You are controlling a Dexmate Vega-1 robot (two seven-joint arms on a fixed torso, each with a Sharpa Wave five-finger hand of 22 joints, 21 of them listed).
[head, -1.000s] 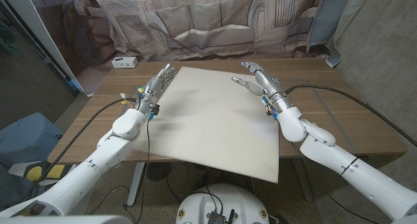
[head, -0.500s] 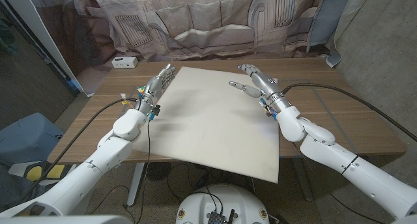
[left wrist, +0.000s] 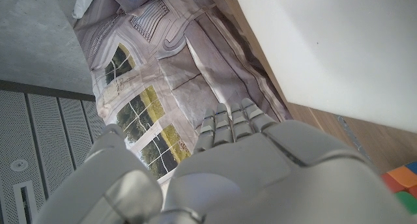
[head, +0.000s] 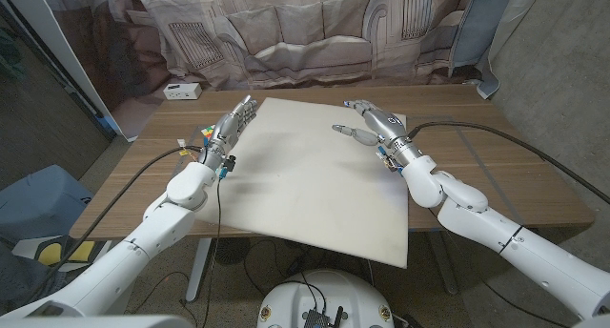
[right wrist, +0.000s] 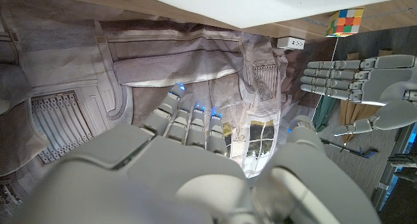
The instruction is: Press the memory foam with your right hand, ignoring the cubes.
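Right hand (head: 374, 124) now farther over memory foam (head: 315, 175), fingers spread, empty.

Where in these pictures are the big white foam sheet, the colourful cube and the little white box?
memory foam (head: 315, 185): head view, bare middle of the sheet.
colourful cube (right wrist: 345, 23): right wrist view, its checkered face.
white box (head: 181, 91): head view, its top.

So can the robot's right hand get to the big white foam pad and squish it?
Probably yes. The right hand is open and over the far right part of the memory foam, with nothing between them. The colourful cube sits off by the left hand.
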